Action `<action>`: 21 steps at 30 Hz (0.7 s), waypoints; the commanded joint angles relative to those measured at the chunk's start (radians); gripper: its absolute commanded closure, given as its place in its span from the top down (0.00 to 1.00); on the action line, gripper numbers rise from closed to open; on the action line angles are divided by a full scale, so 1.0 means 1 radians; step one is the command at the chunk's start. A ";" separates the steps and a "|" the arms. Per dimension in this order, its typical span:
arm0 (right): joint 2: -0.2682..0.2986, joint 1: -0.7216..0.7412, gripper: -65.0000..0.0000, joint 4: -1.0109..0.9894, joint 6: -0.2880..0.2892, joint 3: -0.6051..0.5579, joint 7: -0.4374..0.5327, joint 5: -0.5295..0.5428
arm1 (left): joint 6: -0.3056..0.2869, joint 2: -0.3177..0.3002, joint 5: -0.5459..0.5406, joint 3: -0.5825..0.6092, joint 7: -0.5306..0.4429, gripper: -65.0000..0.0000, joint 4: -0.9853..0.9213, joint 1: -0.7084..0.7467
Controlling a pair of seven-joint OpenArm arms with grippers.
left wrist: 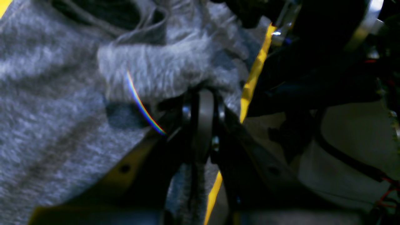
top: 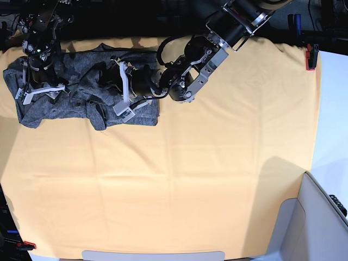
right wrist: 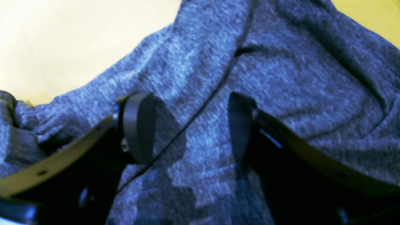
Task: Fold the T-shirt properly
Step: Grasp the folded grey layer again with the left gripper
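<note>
Two grippers are working on one garment, and each view shows a different part of it.

Left wrist view: the left gripper (left wrist: 202,103) has its jaws pressed together on a bunched fold of the T-shirt (left wrist: 62,125). The grey knit spreads away to the left of the jaws, and a thin strip of the yellow cloth (left wrist: 254,75) shows on the right. The picture is blurred, so I cannot tell how many layers are pinched.

Right wrist view: the right gripper (right wrist: 190,125) stands with its jaws well apart, directly over the T-shirt (right wrist: 281,93). A seam or fold edge runs diagonally between the two jaws. Whether the tips touch the fabric I cannot tell; nothing is held.

Base view: the T-shirt (top: 81,89) lies crumpled in the far left corner of the worktop (top: 217,179), its long axis going left to right. The right gripper (top: 41,92) is above the left end, and the left gripper (top: 120,89) is near the right end. The garment lies between them, so I judge the coming move as spreading it flat. The bunched folds in the middle stand in the way.
</note>
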 commanded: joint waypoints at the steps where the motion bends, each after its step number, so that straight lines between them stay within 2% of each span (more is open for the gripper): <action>1: 0.011 0.006 0.56 0.018 0.002 0.003 0.022 0.004 | -0.015 0.009 -0.021 -0.005 -0.034 0.01 0.063 -0.020; 3: 0.011 0.006 0.56 0.018 0.002 0.003 0.022 0.004 | -0.015 0.006 -0.021 -0.009 -0.037 0.01 0.101 -0.020; 7: 0.011 0.006 0.56 0.018 0.002 0.003 0.022 0.004 | -0.009 -0.052 -0.019 -0.012 -0.043 0.01 0.189 -0.022; 11: 0.011 0.006 0.56 0.018 0.002 0.003 0.022 0.004 | -0.001 -0.098 -0.006 -0.014 -0.046 0.01 0.177 -0.026; 13: 0.011 0.006 0.56 0.018 0.002 0.003 0.022 0.004 | 0.046 -0.113 0.045 -0.023 -0.063 0.01 0.158 -0.020; 15: 0.011 0.006 0.56 0.018 0.002 0.003 0.022 0.004 | 0.132 -0.118 0.128 -0.017 -0.091 0.01 0.137 0.001; 16: 0.011 0.006 0.56 0.018 0.002 0.003 0.022 0.004 | 0.154 -0.118 0.163 -0.017 -0.097 0.01 0.132 0.014; 18: 0.011 0.006 0.56 0.018 0.002 0.003 0.022 0.004 | 0.166 -0.116 0.234 -0.017 -0.103 0.01 0.129 0.040; 21: 0.011 0.006 0.56 0.018 0.002 0.003 0.022 0.004 | 0.166 -0.112 0.278 -0.017 -0.100 0.01 0.132 0.070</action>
